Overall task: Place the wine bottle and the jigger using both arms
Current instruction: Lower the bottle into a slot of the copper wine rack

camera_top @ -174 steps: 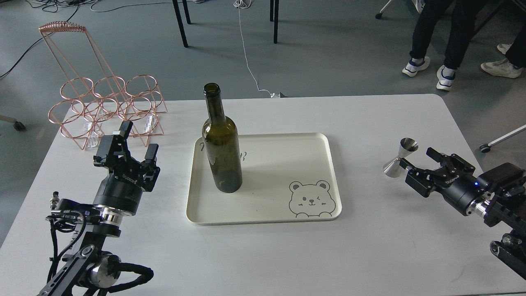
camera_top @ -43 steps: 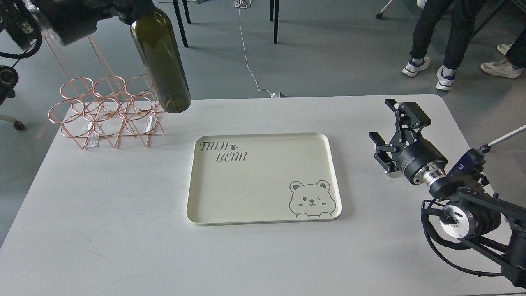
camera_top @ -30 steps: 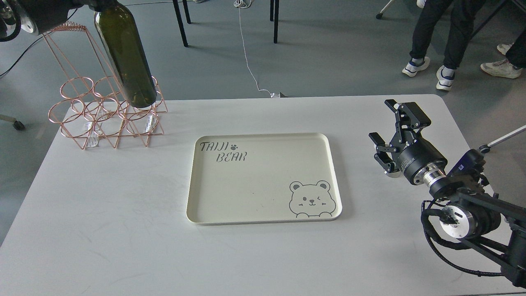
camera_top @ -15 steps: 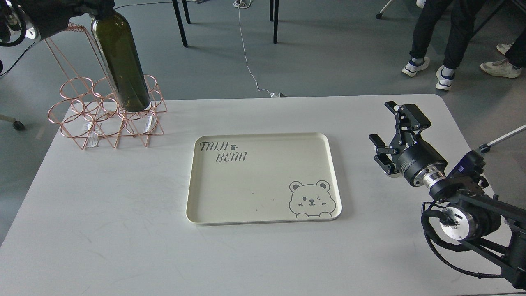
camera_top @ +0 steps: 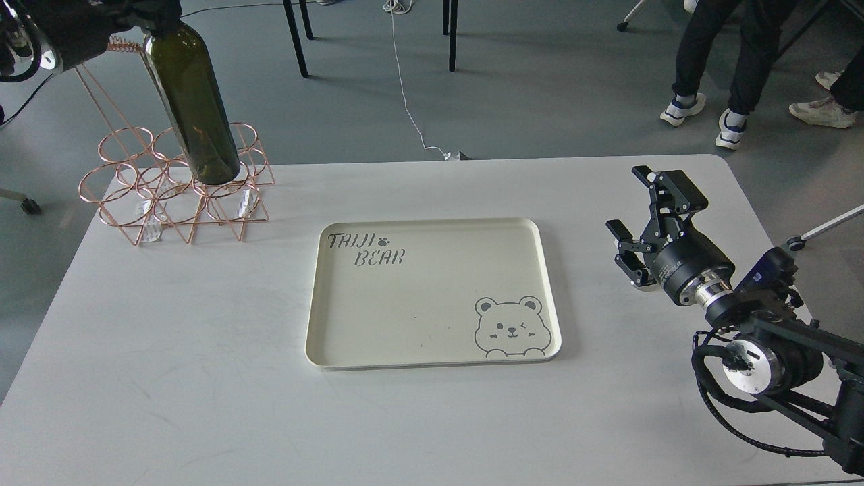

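The dark green wine bottle hangs nearly upright at the top left. Its base is at the top rings of the copper wire rack. My left gripper is shut around the bottle's neck, which it hides, and is partly cut off by the view's edge. My right gripper is open at the table's right side with its fingers spread. The steel jigger is almost wholly hidden behind it; only a sliver of its base shows on the table.
A cream tray with a bear drawing lies in the middle of the white table, with nothing on it. People's legs and chair legs stand on the floor beyond the table's far edge.
My left gripper has carried the bottle up from the tray and over to the rack. The right gripper has moved up and sideways.
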`<action>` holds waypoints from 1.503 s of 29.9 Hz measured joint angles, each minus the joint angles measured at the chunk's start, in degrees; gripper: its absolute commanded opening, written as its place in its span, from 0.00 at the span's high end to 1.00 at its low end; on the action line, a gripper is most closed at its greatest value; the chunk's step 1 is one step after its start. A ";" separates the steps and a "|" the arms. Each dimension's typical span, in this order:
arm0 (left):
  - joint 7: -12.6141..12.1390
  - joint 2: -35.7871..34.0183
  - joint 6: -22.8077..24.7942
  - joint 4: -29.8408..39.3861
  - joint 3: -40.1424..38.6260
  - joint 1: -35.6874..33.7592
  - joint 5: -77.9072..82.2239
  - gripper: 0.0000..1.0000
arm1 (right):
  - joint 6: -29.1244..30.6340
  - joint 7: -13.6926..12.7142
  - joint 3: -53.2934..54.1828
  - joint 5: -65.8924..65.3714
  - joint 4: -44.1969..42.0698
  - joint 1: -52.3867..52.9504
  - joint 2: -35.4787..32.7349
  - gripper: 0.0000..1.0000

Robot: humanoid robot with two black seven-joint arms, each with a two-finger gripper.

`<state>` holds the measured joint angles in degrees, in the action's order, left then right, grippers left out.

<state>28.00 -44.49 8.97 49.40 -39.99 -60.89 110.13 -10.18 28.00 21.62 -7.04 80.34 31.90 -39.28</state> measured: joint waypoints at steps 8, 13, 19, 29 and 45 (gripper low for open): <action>0.00 0.61 -0.06 -0.01 0.07 0.31 -0.11 0.89 | 0.00 0.00 0.00 0.00 -0.08 0.00 0.00 0.01; -0.02 0.81 -0.06 -0.01 0.07 0.96 -0.14 0.89 | -0.01 0.00 0.01 0.00 -0.10 0.00 0.00 0.01; -0.02 0.89 -0.10 -0.01 0.03 1.42 -0.16 0.89 | -0.02 0.00 0.01 0.00 -0.10 0.00 0.00 0.01; -0.01 0.92 -1.41 -0.02 -0.01 2.73 -0.20 0.87 | -0.02 0.00 0.01 0.00 -0.10 0.00 0.00 0.01; 0.03 0.92 -4.13 -2.45 -0.34 6.41 -0.75 0.87 | -0.01 0.00 0.00 0.01 -0.09 0.00 0.00 0.01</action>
<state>28.03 -43.56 4.84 46.94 -40.33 -54.48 109.38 -10.20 28.00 21.62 -7.03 80.24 31.90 -39.29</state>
